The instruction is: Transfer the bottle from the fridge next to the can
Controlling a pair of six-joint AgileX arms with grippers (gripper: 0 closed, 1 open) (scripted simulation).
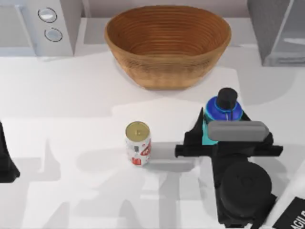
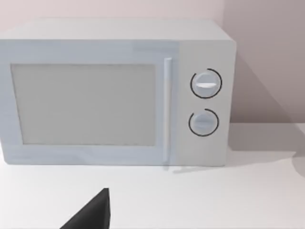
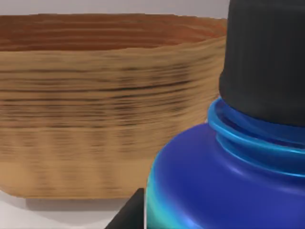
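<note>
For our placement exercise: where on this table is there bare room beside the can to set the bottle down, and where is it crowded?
Bare tabletop lies left of the can, toward the parked left gripper, and between can and basket. Right of the can is crowded: the right gripper with the bottle.

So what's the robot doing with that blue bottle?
The right hand is around the blue bottle, which stands upright on the white table, already out of the fridge. The bottle is to the right of the can, with a gap between them, in front of the wicker basket. The left arm is parked at the table's left edge, facing the microwave.
</note>
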